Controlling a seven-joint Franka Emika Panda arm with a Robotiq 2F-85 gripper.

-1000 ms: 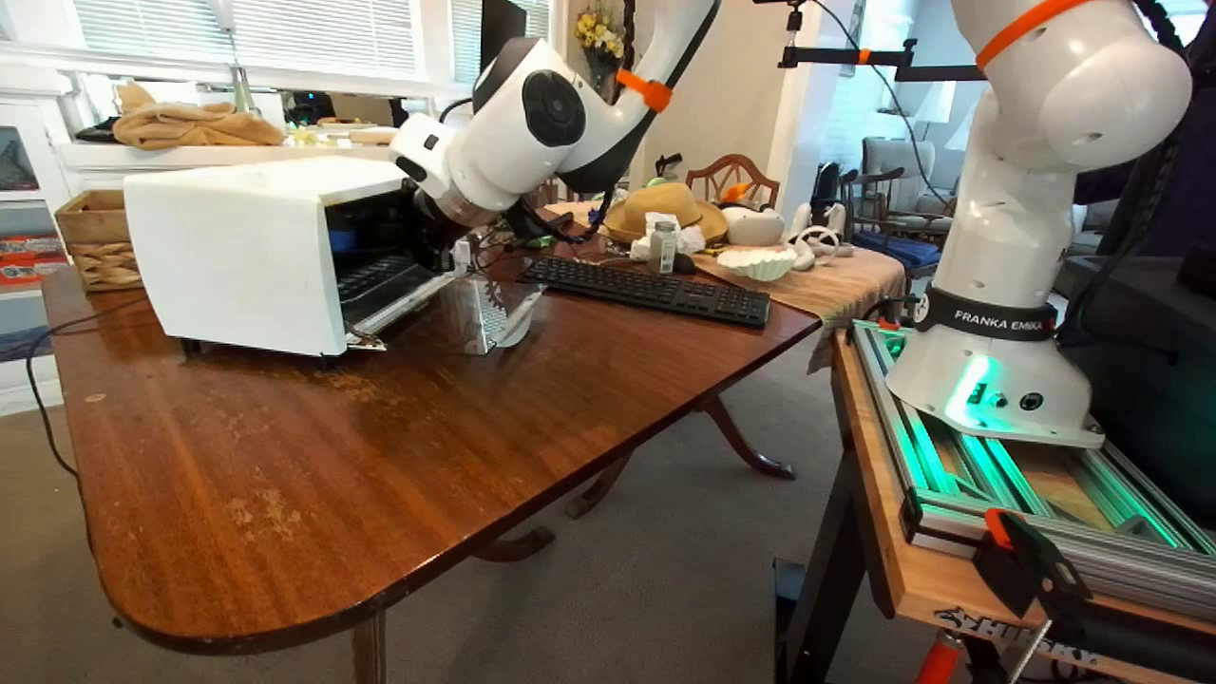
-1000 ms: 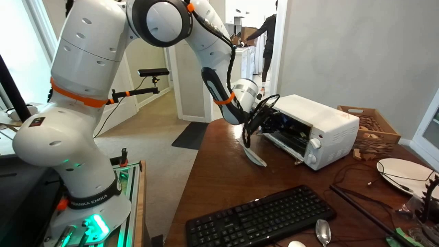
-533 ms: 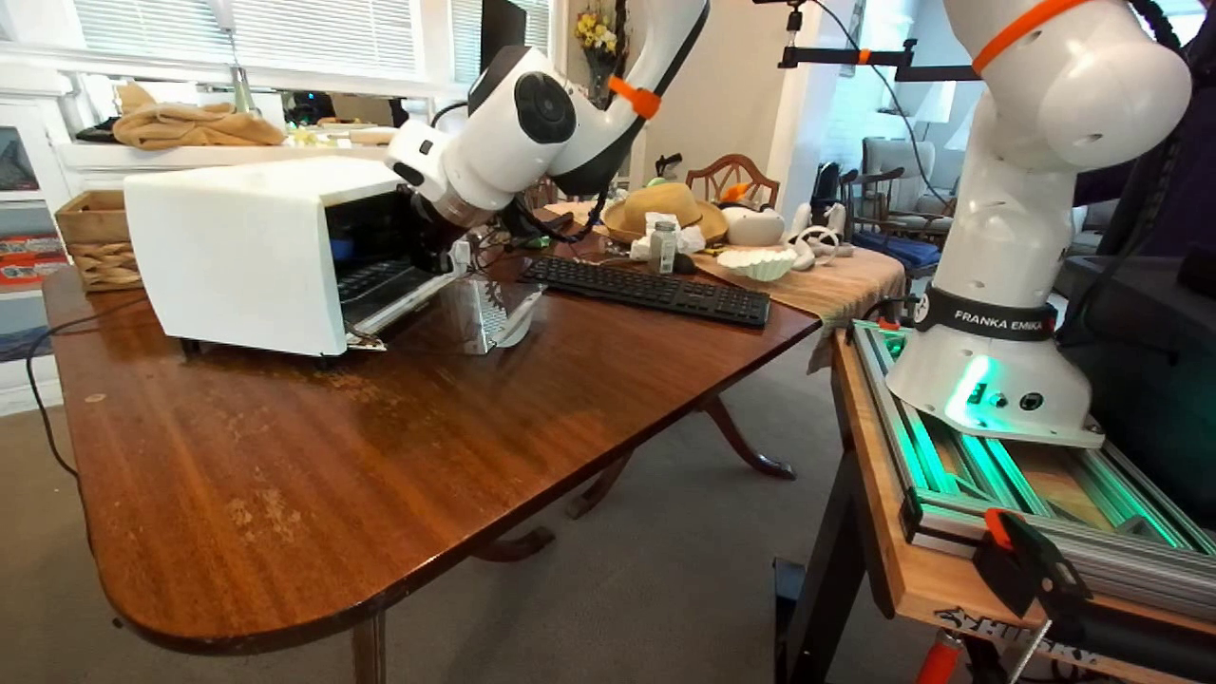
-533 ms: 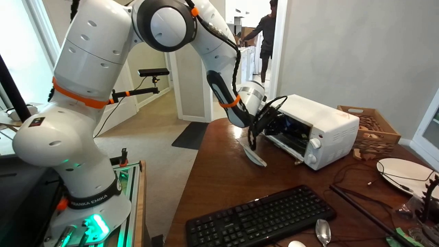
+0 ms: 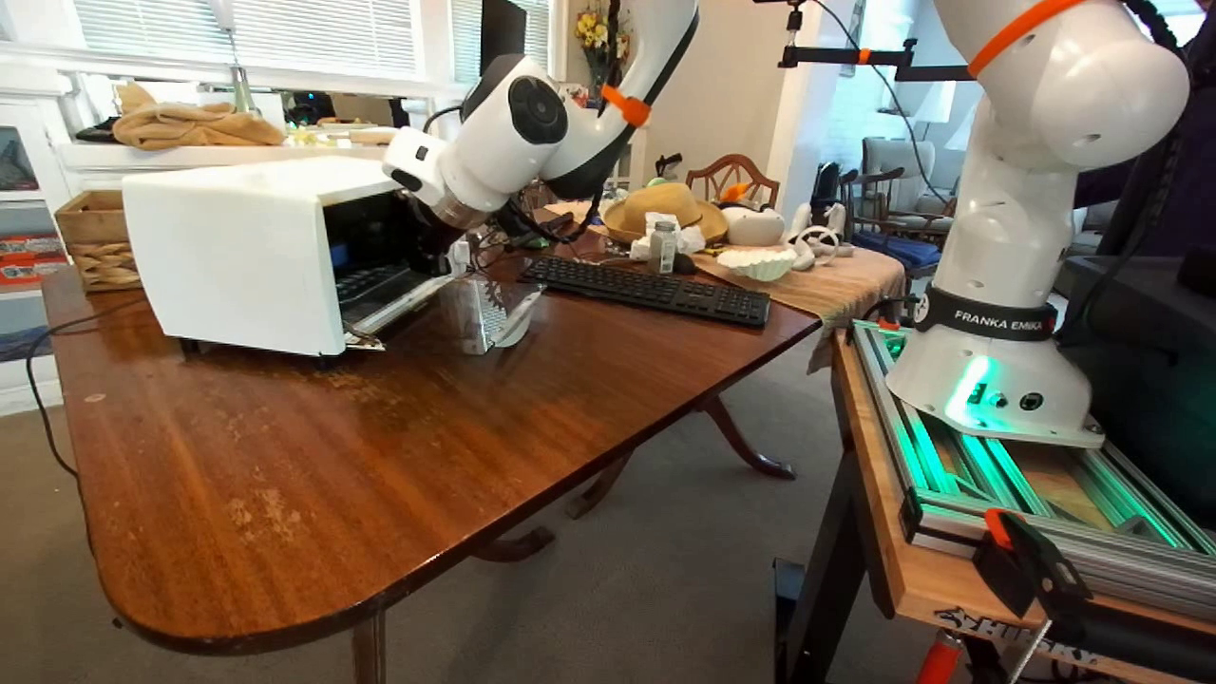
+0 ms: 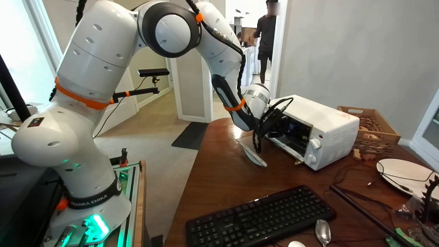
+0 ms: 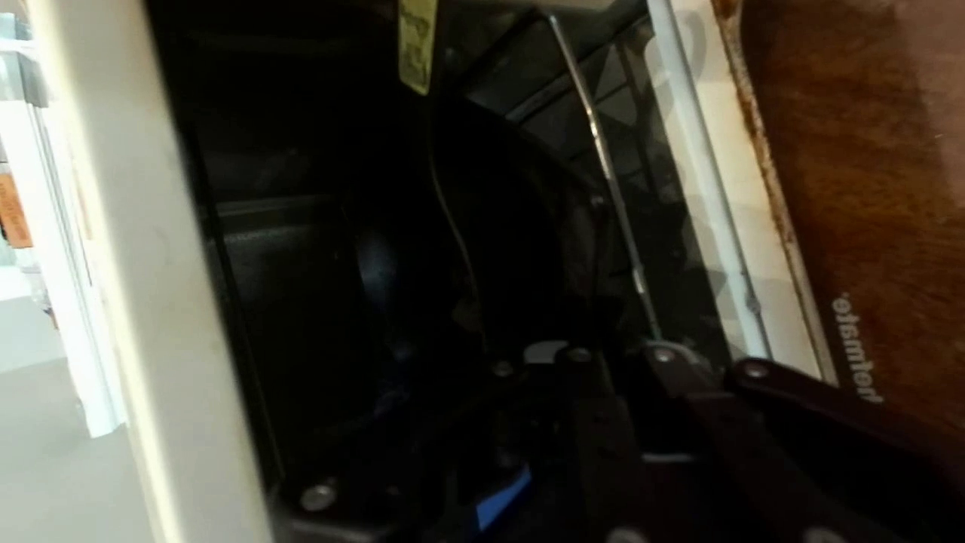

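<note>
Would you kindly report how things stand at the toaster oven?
End effector: looks shut, at the mouth of the toaster oven; any grip hidden. Glass door: open. Wire rack: close by, may obstruct.

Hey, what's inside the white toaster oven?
In the toaster oven, the wrist view shows a wire rack and a yellow label against darkness. The tool covers part; shadow hides too much to identify anything else.
</note>
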